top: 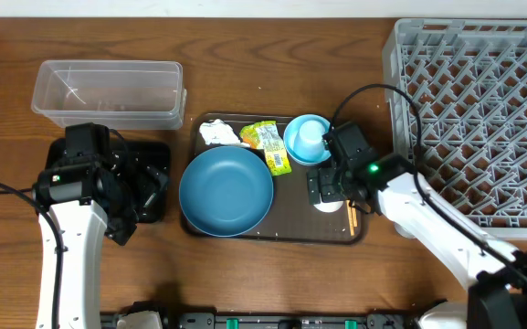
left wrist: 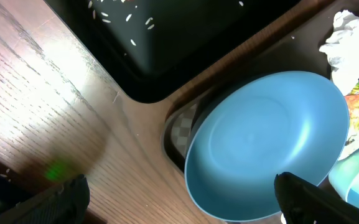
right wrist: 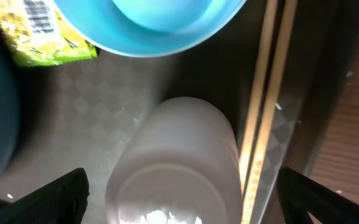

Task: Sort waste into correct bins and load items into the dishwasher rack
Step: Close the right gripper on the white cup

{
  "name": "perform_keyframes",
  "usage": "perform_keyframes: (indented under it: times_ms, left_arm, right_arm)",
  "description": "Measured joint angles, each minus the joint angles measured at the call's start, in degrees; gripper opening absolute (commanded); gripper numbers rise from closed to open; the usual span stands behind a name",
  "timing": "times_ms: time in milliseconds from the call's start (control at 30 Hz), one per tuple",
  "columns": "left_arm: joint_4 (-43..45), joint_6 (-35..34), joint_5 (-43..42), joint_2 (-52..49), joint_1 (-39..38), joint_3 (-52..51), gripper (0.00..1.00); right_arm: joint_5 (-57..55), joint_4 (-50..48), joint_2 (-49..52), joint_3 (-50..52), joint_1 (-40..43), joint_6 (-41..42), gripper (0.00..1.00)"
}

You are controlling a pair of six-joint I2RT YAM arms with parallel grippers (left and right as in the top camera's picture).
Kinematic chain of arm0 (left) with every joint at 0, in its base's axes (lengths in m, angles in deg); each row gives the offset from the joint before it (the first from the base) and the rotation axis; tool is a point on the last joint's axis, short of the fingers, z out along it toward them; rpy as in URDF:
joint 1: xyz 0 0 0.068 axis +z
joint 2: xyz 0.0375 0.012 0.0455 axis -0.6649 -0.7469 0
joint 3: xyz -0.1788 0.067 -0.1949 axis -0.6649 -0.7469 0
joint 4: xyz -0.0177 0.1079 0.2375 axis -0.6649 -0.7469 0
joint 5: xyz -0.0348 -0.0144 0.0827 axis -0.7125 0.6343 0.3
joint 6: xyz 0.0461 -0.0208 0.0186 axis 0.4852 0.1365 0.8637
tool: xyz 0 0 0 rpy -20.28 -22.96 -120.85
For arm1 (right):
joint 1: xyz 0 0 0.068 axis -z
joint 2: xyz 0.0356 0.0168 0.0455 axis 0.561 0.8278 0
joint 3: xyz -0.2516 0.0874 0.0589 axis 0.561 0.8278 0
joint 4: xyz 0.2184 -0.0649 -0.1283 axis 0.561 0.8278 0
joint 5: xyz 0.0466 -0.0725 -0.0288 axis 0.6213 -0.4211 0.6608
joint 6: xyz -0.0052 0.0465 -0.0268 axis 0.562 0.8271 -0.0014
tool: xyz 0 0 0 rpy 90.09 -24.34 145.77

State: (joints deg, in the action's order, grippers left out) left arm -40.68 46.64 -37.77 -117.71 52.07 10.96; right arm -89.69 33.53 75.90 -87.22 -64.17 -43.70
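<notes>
On the brown serving tray (top: 286,230) lie the dark-blue plate (top: 226,190), a white tissue (top: 219,134), a green-and-yellow wrapper (top: 270,144) and a light-blue bowl (top: 294,151) with a light-blue cup (top: 311,137) in it. My right gripper (top: 327,189) is open, its fingers on either side of the whitish cup (right wrist: 173,168), which stands upside down. Chopsticks (right wrist: 266,93) lie just right of that cup. My left gripper (left wrist: 182,211) hangs open to the left of the plate. A few rice grains (left wrist: 123,15) lie in the black tray (left wrist: 185,37).
The clear tub (top: 108,91) stands at the back left, behind the black tray (top: 153,174). The grey dishwasher rack (top: 478,119) fills the right side, close to my right arm. Bare wooden table runs along the front edge.
</notes>
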Motion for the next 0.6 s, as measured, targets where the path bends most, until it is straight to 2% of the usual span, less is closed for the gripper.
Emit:
perform_keyframes:
  times_ms: [467, 600]
  left_arm:
    - [0.0, 0.0, 0.0, 0.0, 0.0, 0.0, 0.98]
    - [0.0, 0.0, 0.0, 0.0, 0.0, 0.0, 0.98]
  right_arm:
    - [0.3, -0.9, 2.8, -0.3, 0.0, 0.7, 0.55]
    - [0.4, -0.7, 2.8, -0.5, 0.0, 1.3, 0.54]
